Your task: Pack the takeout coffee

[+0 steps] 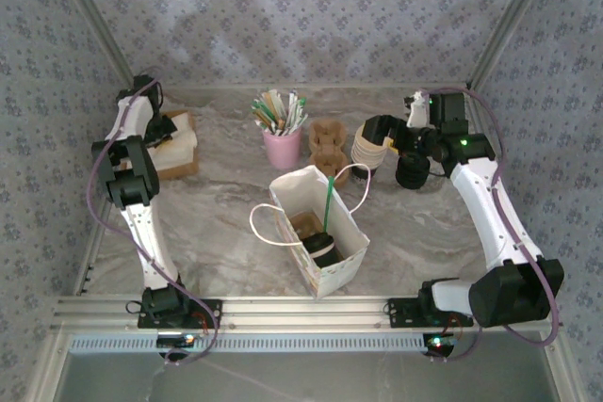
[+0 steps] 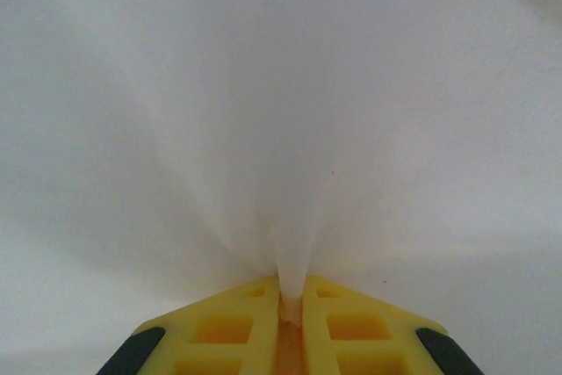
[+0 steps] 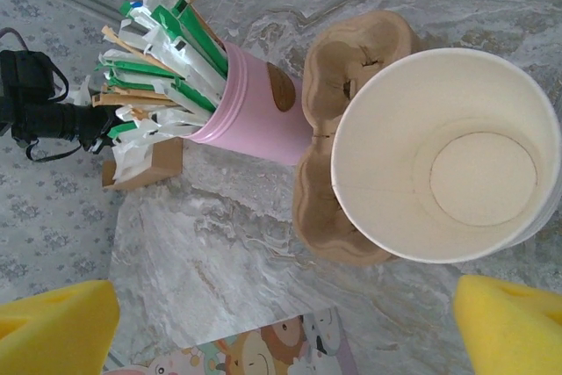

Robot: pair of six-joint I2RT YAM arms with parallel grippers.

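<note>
**Lidded cup down in the bag, napkin in the pinch**

Left wrist view: left gripper (image 2: 291, 327) closed tight, yellow pads nipping a fold of thin white sheet (image 2: 281, 129), most likely a napkin, puckered toward the pinch.

Right wrist view: right gripper (image 3: 281, 331) spread wide, nothing between the yellow fingertips. Ahead, a stack of lidless cream cups (image 3: 439, 155), touching the brown pulp carrier (image 3: 351, 68) behind it, with the pink holder (image 3: 255, 111) of wrapped straws just beside.

Top view: takeout coffee (image 1: 323, 246) upright inside the white paper bag (image 1: 341, 268) at the middle of the table (image 1: 217, 214), black lid uppermost, green straw (image 1: 327, 204) rising beside it. Too small and dark to tell what seats it. Also a black round thing (image 1: 412, 172) near the right gripper; more lids or another cup, hard to say.

Handling, as a judgement: light paper wall, easily dented by a hard squeeze; pressed-on lid, liable to pop; smooth sides, a little slippery. Best gripped around the body just under the lid rim, gently, and kept upright.
</note>
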